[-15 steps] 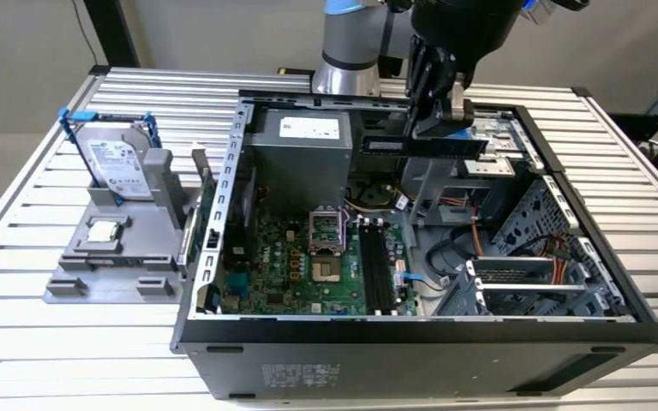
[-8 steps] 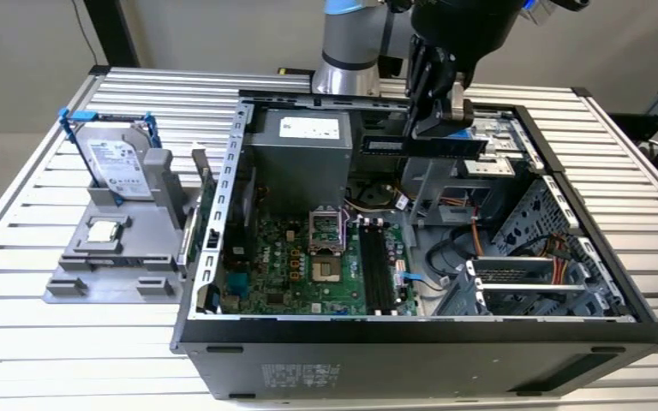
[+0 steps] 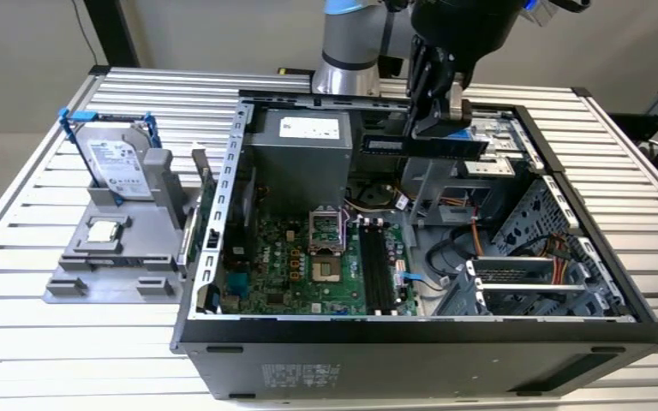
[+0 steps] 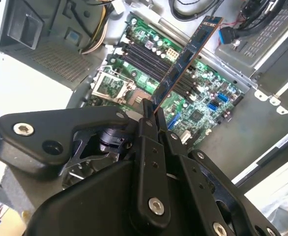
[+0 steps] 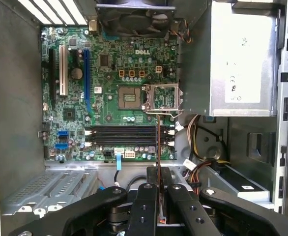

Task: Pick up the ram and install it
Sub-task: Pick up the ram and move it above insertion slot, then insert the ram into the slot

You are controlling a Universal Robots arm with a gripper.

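The ram (image 3: 427,145) is a long dark stick held level above the back of the open computer case (image 3: 421,330). My gripper (image 3: 438,120) is shut on it from above. In the second wrist view the ram (image 4: 188,54) juts out from between the black fingers (image 4: 149,130), over the green motherboard (image 4: 208,98). In the first wrist view the ram (image 5: 158,147) shows edge-on as a thin line rising from the gripper (image 5: 158,173) and crossing the black memory slots (image 5: 127,135). These slots (image 3: 377,265) lie well below the ram in the exterior view.
On a grey stand (image 3: 112,265) at the exterior view's left are a silver hard drive with blue rails (image 3: 117,163) and a square processor chip (image 3: 103,229). Inside the case are the power supply (image 3: 301,154), the processor socket (image 5: 161,96), cables (image 3: 466,248) and drive cages (image 3: 535,274).
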